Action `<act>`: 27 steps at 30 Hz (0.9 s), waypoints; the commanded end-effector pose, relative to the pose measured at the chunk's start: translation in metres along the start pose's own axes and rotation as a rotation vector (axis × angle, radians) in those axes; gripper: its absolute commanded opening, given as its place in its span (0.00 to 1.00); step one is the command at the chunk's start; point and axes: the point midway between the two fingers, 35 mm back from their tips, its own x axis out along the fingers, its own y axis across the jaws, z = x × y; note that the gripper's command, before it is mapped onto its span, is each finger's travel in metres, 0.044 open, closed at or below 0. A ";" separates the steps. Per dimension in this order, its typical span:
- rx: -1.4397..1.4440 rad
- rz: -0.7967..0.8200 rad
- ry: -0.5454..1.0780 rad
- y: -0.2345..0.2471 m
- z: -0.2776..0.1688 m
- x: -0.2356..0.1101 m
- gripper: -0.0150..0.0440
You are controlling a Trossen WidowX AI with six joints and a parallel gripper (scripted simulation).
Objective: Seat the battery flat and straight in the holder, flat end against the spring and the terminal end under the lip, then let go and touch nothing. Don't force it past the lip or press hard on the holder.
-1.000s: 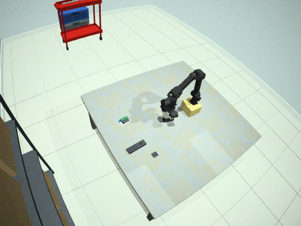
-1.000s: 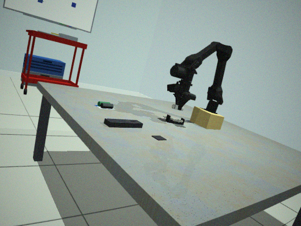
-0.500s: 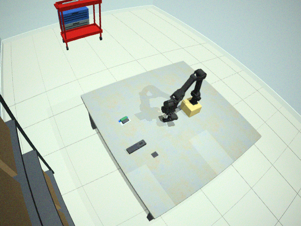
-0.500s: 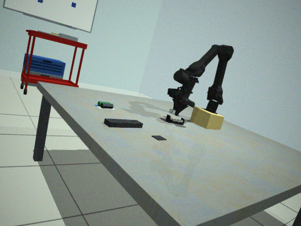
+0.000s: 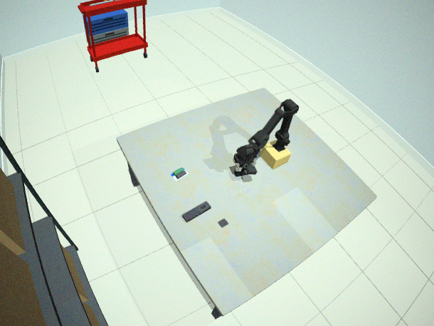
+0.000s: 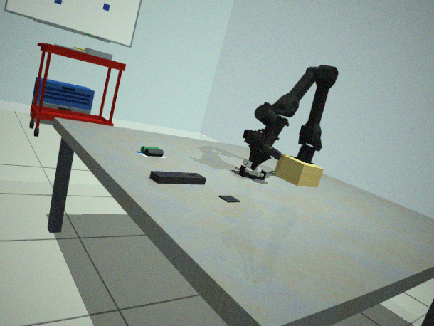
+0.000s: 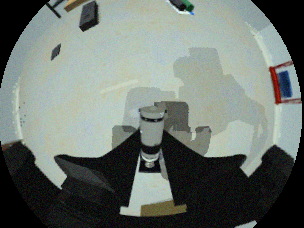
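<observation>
pale grey battery (image 7: 151,134); black holder (image 6: 252,174); black gripper (image 6: 255,164); tan base block (image 6: 298,171); mottled grey table (image 6: 320,228); green and dark cylinders (image 6: 151,151); black slab (image 6: 177,177); red cart (image 5: 113,28); blue crate (image 5: 105,20).

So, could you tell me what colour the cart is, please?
Red cart; clearest in the top view.
</observation>
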 end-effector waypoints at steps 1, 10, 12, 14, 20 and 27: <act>0.003 -0.005 -0.023 -0.001 -0.003 0.002 0.39; 0.002 -0.006 -0.083 0.000 -0.007 0.007 0.39; 0.002 -0.006 -0.096 0.000 -0.007 0.007 0.39; 0.002 -0.006 -0.109 0.000 -0.008 0.008 0.39; 0.003 -0.007 -0.147 -0.001 -0.011 0.010 0.39; 0.005 -0.006 -0.185 -0.001 -0.015 0.011 0.39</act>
